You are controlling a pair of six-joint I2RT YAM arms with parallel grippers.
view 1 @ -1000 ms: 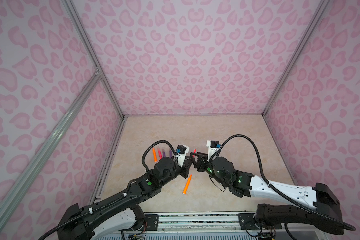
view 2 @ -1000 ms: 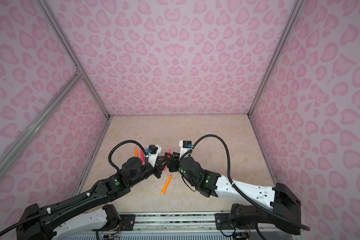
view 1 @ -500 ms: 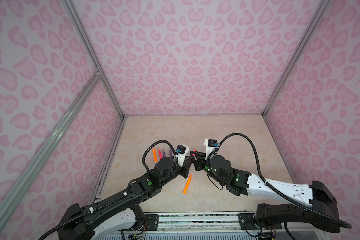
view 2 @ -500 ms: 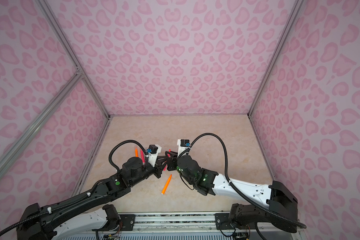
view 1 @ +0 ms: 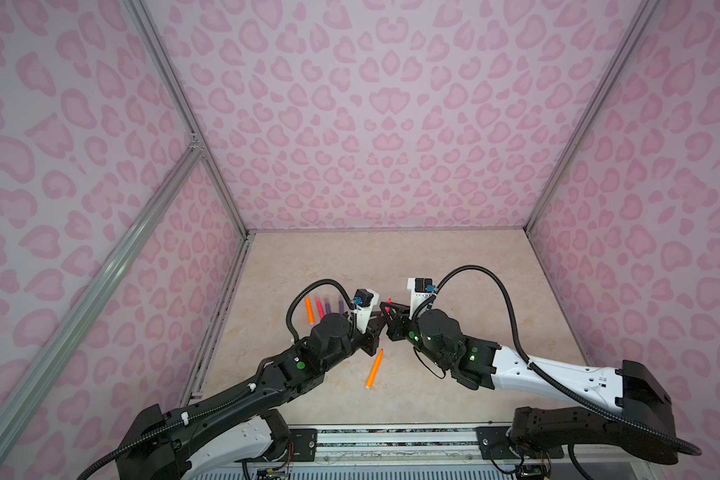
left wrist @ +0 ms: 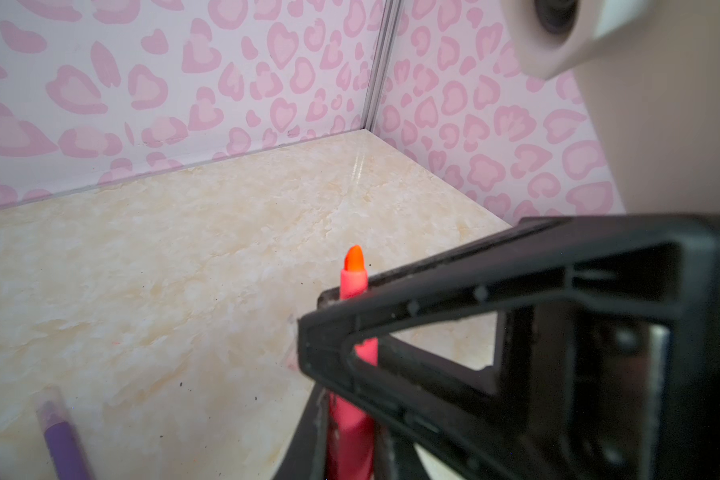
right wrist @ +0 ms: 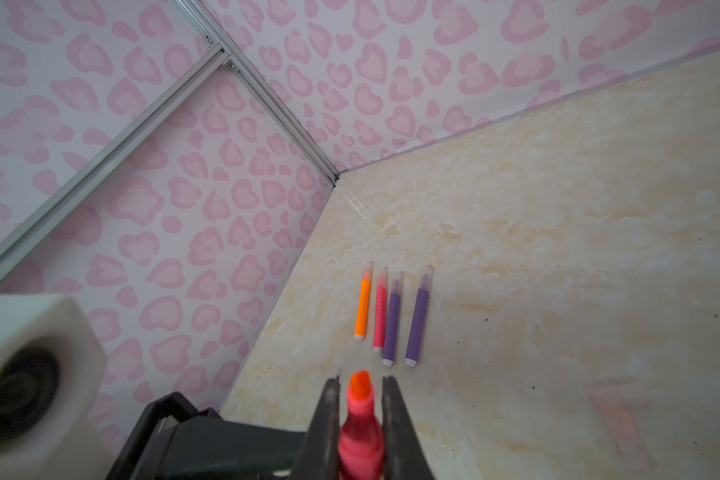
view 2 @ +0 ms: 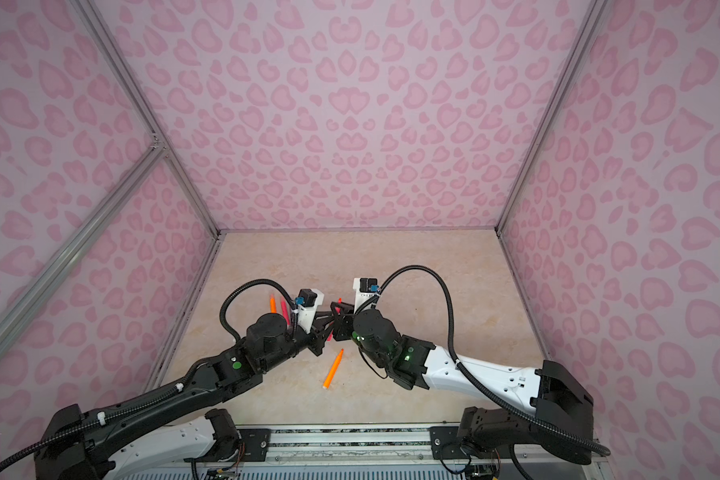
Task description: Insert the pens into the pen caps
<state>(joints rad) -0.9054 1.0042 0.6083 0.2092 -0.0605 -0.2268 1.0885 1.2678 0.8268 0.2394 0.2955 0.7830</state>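
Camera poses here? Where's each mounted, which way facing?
Top views: high above the robot's base, looking down and forward into the booth; both show left arm and right arm.
Left wrist: on the left arm, facing past the left end effector to a booth corner; right end effector crosses in.
Right wrist: on the right arm, facing over its own fingers to four capped pens; left wrist camera housing shows.
Shared: both wrist views show the pink pen, clamped by both end effectors.

The left arm (view 1: 283, 374) and right arm (view 1: 528, 370) were black with white segments, each carrying a looped ribbed cable (view 1: 474, 267), green lights (view 1: 472, 356) and seemingly white camera mounts (view 1: 417, 291).
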